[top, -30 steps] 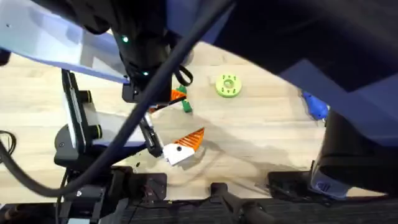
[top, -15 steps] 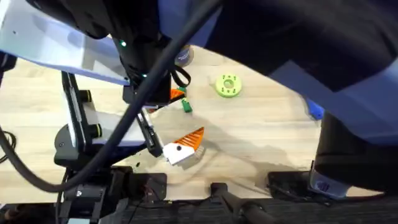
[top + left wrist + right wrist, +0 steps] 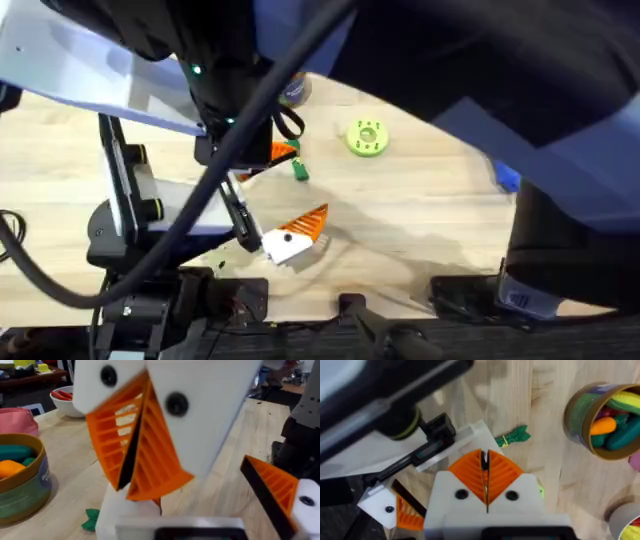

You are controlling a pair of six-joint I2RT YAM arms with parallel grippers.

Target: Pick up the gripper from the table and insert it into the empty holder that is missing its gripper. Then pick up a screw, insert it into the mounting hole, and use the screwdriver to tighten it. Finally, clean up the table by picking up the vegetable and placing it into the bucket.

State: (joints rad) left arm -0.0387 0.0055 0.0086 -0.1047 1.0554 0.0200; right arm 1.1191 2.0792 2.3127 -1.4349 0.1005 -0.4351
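Currently the right gripper (image 3: 484, 454) is fully closed: its two orange ribbed pads (image 3: 502, 472) on white blocks press flat together with only a thin dark seam between them, and nothing can be seen held there. It hangs low over the pale wooden desk (image 3: 420, 210). Just past its tips lies the small slim dark green leafy toy vegetable (image 3: 512, 436), flat on the wood. In the overhead view the same vegetable (image 3: 299, 171) lies just beside the orange of that gripper (image 3: 283, 152).

The left arm (image 3: 225, 100) stands dark and large over the left half of the desk. The left gripper is open.

Nearer the arm bases, a white blocky plastic finger of the left gripper is held over the desk with an orange ribbed plastic wedge with a dark edge (image 3: 311, 222) touching it. The wedge is seated in the block. From the left wrist this wedge (image 3: 272, 491) points up and away from its white block (image 3: 306, 510), which has a small dark hole.

A round cardboard bucket (image 3: 576, 422) holding colourful toy vegetables stands near the green vegetable but apart from it. A round lime-green disc with holes (image 3: 367, 138) lies farther right. The bright blue screwdriver (image 3: 507, 180) shows only a tip at the desk's right side, the rest hidden by the dark right arm (image 3: 560, 240).
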